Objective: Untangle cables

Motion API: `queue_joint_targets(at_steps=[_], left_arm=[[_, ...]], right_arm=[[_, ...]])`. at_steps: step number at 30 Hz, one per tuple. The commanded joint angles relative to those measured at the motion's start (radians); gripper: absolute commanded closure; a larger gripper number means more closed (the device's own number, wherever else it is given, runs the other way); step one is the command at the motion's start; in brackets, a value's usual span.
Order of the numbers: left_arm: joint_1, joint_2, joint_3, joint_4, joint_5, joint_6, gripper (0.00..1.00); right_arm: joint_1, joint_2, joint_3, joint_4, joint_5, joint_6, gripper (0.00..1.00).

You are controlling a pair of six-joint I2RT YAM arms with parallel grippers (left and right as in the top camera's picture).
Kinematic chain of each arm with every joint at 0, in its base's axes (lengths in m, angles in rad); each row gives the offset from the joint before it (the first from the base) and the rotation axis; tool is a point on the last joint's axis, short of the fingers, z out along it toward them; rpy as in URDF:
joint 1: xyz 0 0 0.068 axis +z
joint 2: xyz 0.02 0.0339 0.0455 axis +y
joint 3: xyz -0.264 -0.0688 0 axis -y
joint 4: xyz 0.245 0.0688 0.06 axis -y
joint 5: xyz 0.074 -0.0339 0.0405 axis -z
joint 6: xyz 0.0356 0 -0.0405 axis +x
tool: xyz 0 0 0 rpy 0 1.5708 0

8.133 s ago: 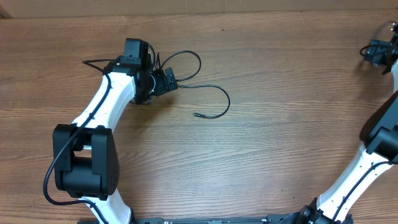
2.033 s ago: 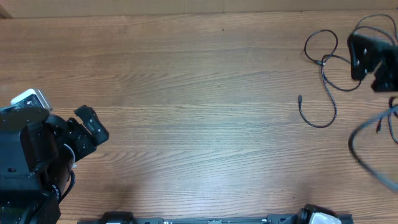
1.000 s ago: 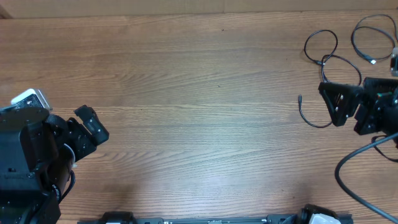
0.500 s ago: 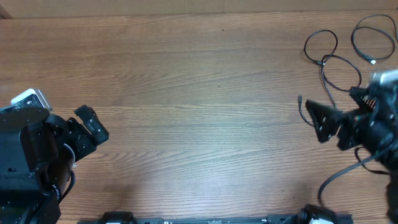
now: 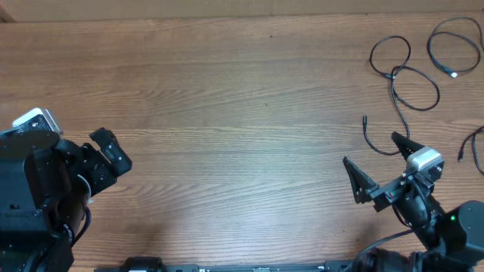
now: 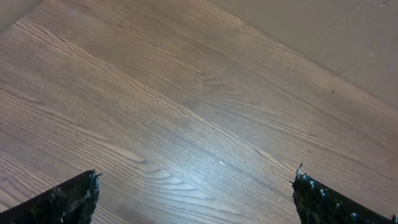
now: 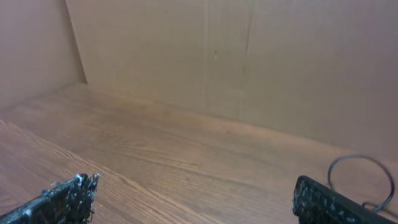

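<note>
Overhead: at 8 o'clock the left gripper [image 5: 110, 149] is seen folded close to its base, jaws spread, nothing held. At 4 o'clock the right gripper [image 5: 370, 149] is likewise wide open and empty. Three thin, limp black cables [image 5: 394, 73] are laid apart on the matte wood-grain table [image 5: 242, 113]: a short arc [image 5: 473, 151] at 3 o'clock, a double-looped cord [image 5: 370, 54] at 2 o'clock with its tail near that gripper, and a single loop [image 5: 429, 45] beyond it. Separation is judged nearly done. Should the double loop need opening, its small plug end is best pinched, lifted low and drawn toward bare wood, so the springy cord is not dragged over its neighbours.
</note>
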Motion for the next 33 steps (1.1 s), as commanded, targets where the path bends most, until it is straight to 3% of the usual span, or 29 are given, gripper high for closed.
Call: queue_joint_targets(at_steps=[1, 6, 14, 23, 29, 33], left_arm=[[-0.005, 0.003, 0.006, 0.004, -0.013, -0.014, 0.01], [-0.005, 0.003, 0.006, 0.004, -0.013, -0.014, 0.00], [-0.005, 0.003, 0.006, 0.004, -0.013, -0.014, 0.00], [-0.005, 0.003, 0.006, 0.004, -0.013, -0.014, 0.00], [-0.005, 0.003, 0.006, 0.004, -0.013, -0.014, 0.00], [-0.005, 0.003, 0.006, 0.004, -0.013, -0.014, 0.00]], right_arm=[[0.003, -0.011, -0.063, 0.035, -0.015, 0.093, 0.00], [0.003, -0.011, -0.096, 0.050, -0.015, 0.093, 0.00], [0.005, -0.012, -0.321, 0.418, -0.172, 0.126, 0.00], [0.012, -0.062, -0.426, 0.462, -0.154, 0.150, 0.00], [0.088, -0.151, -0.497, 0.462, -0.045, 0.151, 0.00], [0.175, -0.198, -0.529, 0.479, 0.179, 0.295, 0.00]])
